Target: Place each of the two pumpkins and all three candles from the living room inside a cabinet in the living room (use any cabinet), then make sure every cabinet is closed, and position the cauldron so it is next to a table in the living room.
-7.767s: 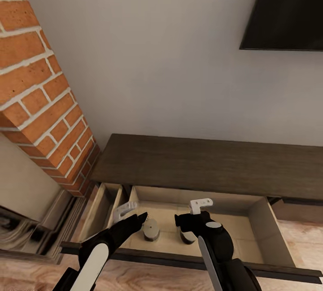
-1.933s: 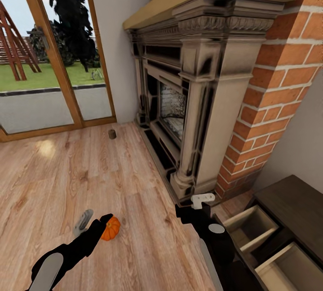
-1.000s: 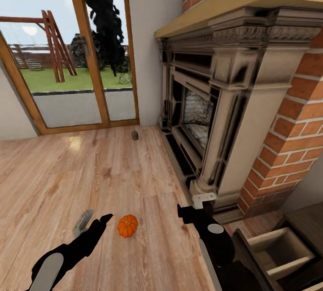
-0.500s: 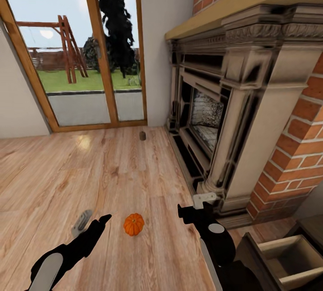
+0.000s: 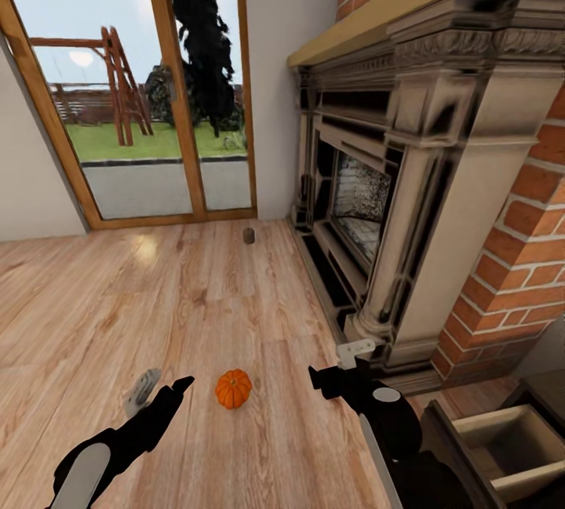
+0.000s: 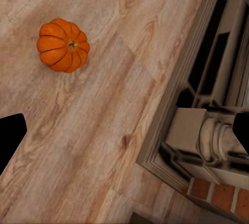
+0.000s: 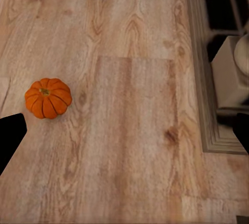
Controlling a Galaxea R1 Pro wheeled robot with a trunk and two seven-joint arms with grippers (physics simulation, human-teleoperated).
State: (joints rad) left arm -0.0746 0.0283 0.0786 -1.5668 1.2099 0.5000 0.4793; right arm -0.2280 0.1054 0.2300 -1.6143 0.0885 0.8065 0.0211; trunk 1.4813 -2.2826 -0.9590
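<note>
The wooden floor spreads out ahead of me, with the stone-and-brick fireplace on my right and the glass garden door beyond. At the lower right of my head view the cabinet stands with a drawer pulled out, its pale inside showing. One pumpkin sits upright on the bare floor, between my two arms and a little ahead of them. Farther off, near the fireplace corner, a small dark object rests on the floor; it is too small for me to identify.

My left end effector is released, fingers spread, just beside the pumpkin and apart from it. My right end effector also seems released and carries nothing.

As I judge it, the step is collecting this pumpkin. I should lower the left end effector straight over it, straddle the ribbed body below its widest part, and clench gently so it doesn't roll away.
</note>
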